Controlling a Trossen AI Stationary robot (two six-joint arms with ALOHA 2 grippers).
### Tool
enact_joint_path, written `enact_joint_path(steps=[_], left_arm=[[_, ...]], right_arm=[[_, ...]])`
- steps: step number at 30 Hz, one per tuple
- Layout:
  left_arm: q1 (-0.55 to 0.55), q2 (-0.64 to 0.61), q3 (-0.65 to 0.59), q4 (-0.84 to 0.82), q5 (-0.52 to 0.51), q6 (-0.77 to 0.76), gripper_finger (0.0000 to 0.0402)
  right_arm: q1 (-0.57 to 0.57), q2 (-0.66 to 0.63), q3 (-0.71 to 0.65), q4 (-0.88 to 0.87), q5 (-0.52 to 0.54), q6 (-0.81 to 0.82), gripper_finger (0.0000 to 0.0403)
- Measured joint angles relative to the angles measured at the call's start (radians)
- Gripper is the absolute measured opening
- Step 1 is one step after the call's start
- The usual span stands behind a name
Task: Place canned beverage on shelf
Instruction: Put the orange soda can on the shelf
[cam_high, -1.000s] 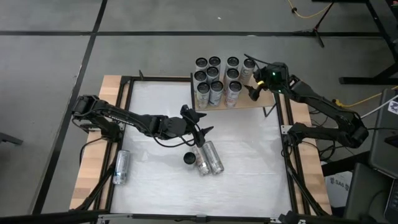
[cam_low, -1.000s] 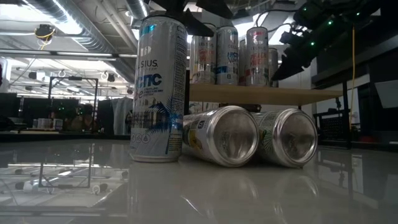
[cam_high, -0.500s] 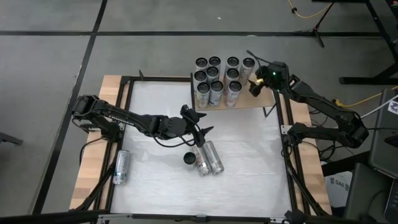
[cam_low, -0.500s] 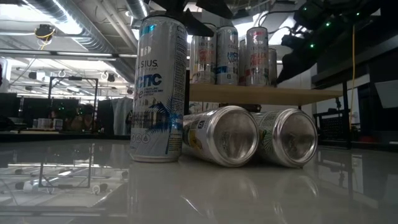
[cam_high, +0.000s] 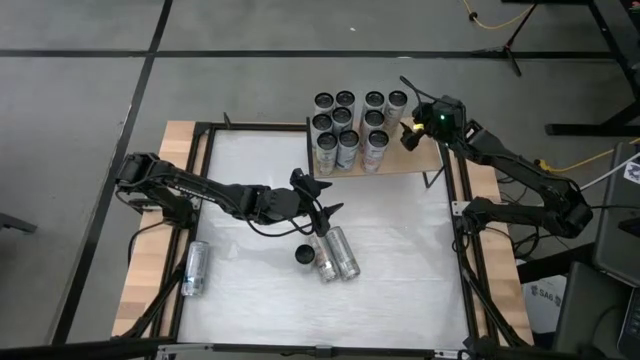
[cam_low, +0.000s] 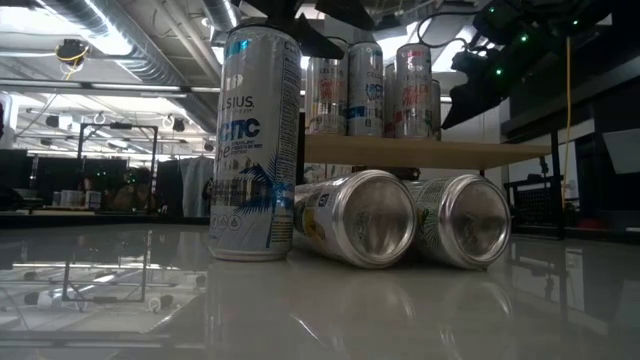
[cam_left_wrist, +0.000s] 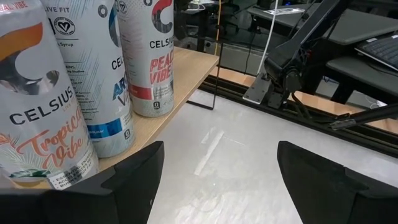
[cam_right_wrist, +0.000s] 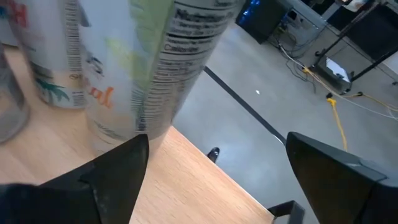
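The shelf (cam_high: 422, 160), a pale wooden board on black posts, stands at the table's far edge and bears several upright cans (cam_high: 347, 125). One more can (cam_high: 304, 254) stands upright on the white table, with two cans (cam_high: 338, 254) lying on their sides next to it. My left gripper (cam_high: 323, 197) hovers open above the table between these and the shelf, with nothing between its fingers (cam_left_wrist: 140, 180). My right gripper (cam_high: 405, 133) is open over the shelf's right end. A standing can (cam_right_wrist: 165, 62) is just ahead of it, and its fingers (cam_right_wrist: 118, 180) are apart from that can.
Another can (cam_high: 195, 268) lies on the white table just inside its left edge. In the low view the upright can (cam_low: 255, 140) and the two lying cans (cam_low: 415, 220) stand in front of the shelf (cam_low: 430, 152). Black frame rails edge the table.
My right gripper has swung at the wrist a little toward the table's far edge beside the shelf's right-end can and has stayed open. The cans have kept their places.
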Motion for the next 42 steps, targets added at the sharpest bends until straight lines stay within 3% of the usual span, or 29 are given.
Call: enact_joint_path(steps=[5,14,30,42], left_arm=[[0.0,0.0,0.0,0.0,0.0,0.0,0.0306],[0.0,0.0,0.0,0.0,0.0,0.0,0.0306],[0.0,0.0,0.0,0.0,0.0,0.002,0.0306],[0.0,0.0,0.0,0.0,0.0,0.002,0.0306]], right_arm=[[0.0,-0.004,0.0,-0.018,0.011,0.0,0.037],[0.0,-0.042,0.0,-0.064,-0.187,0.023,0.037],[0.0,-0.033,0.0,-0.001,-0.182,0.028,0.037],[0.0,0.048,0.0,0.008,-0.152,0.028,0.037]])
